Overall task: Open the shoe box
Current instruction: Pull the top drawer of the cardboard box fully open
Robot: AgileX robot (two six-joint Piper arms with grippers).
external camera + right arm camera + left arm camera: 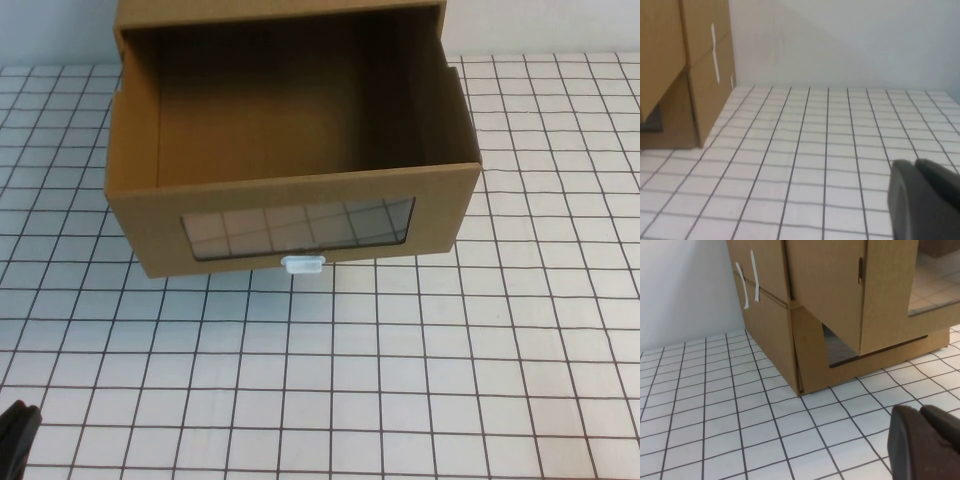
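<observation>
Cardboard shoe box [280,12] stands at the far middle of the gridded table [420,380]. Its drawer [300,190] is slid out toward the robot, with a white tab [302,264] under the front window. The left gripper [920,412] waits low at the table's near left corner, fingers pressed together. The right gripper [915,165] hangs low, well apart from the box, also closed.
</observation>
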